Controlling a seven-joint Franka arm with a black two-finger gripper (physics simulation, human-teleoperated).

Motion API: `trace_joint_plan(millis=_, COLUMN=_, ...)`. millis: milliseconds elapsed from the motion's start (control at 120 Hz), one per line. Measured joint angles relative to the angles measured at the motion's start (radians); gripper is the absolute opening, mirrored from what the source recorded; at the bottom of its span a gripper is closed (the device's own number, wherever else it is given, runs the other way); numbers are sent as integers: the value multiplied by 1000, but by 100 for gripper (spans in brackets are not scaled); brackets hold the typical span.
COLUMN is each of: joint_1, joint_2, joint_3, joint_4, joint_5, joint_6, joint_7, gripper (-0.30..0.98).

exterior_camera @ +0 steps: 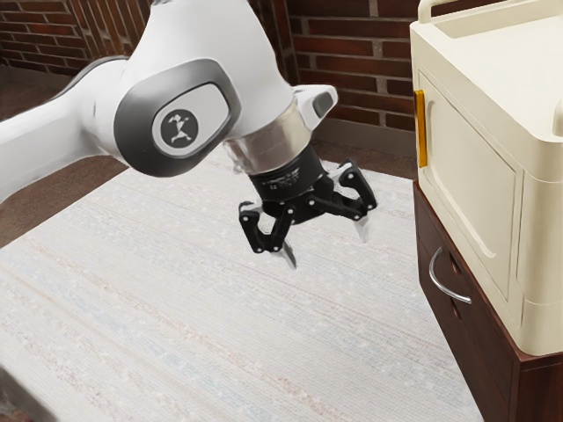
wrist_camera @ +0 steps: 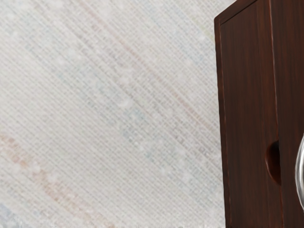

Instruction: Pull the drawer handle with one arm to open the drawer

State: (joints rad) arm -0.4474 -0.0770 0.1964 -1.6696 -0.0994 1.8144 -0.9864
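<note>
My gripper point(exterior_camera: 327, 250) hangs over the pale patterned surface in the exterior view, its two fingers spread wide with nothing between them. To its right in that view is the dark brown wooden cabinet point(exterior_camera: 479, 352), whose drawer front carries a curved silver handle point(exterior_camera: 446, 283). A gap separates the gripper from the handle. The drawer looks flush with the cabinet. In the wrist view the dark cabinet front point(wrist_camera: 244, 95) has a rounded notch point(wrist_camera: 274, 162), and part of the silver handle point(wrist_camera: 299, 175) is cut off by the picture's edge.
A cream-coloured cabinet point(exterior_camera: 493, 202) with a yellow handle point(exterior_camera: 420, 128) stands on top of the brown one. The pale striped surface point(exterior_camera: 220, 325) spreads beneath the arm. Behind are a brick wall point(exterior_camera: 352, 70) and a brown floor point(exterior_camera: 53, 193).
</note>
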Motion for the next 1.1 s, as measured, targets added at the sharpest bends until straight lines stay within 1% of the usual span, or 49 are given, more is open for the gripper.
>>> trace_joint_plan(millis=125, joint_1=-35, joint_2=-38, joint_3=0, joint_4=-109, joint_5=-2, joint_6=120, joint_7=-80, gripper=69)
trace_joint_plan(millis=292, joint_1=-100, joint_2=-33, joint_3=14, joint_4=-169, joint_5=0, joint_6=266, joint_7=-158, gripper=69)
trace_joint_plan(millis=433, joint_1=-99, joint_2=-9, joint_3=41, joint_4=-199, joint_5=-2, joint_6=370, joint_7=-197, gripper=69)
trace_joint_plan(millis=625, joint_1=-139, joint_2=-21, joint_3=61, joint_4=-275, joint_5=-12, joint_6=521, joint_7=-224, gripper=69)
trace_joint_plan(millis=850, joint_1=-147, joint_2=-12, joint_3=61, joint_4=-305, joint_5=-35, joint_6=625, joint_7=-234, gripper=69)
trace_joint_plan(millis=1100, joint_1=-162, joint_2=18, joint_3=61, joint_4=-313, joint_5=-39, joint_6=680, joint_7=-229, gripper=69)
